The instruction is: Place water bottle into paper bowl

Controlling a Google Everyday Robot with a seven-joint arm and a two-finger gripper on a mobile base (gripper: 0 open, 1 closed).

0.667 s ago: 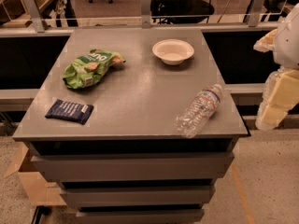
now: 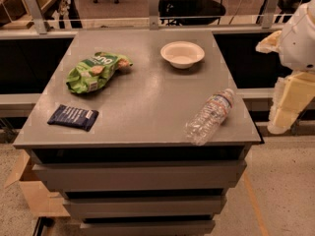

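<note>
- The paper bowl point(image 2: 182, 53) is set upright near the back of the grey table point(image 2: 142, 102). It is round, white and shallow, with a wide flat rim. Only its own white bottom is seen inside it.
- The water bottle point(image 2: 209, 116) is laid on its side in front of the bowl and a little to the right, well apart from it. It is made of clear, crinkly plastic, with a white cap and a pale band with red on it. What is inside cannot be told.
- A green, shiny, crumpled snack bag point(image 2: 96, 71) is laid to the left of the bowl.
- A flat, dark blue packet point(image 2: 73, 117) is laid further left and nearer the front than the bowl.
- A brown cardboard box point(image 2: 29, 191) is seen on the floor, far left of the bowl and lower down.
- The gripper point(image 2: 288, 104), pale and blocky, is held far right of the bowl, past the table's edge. It is open.
</note>
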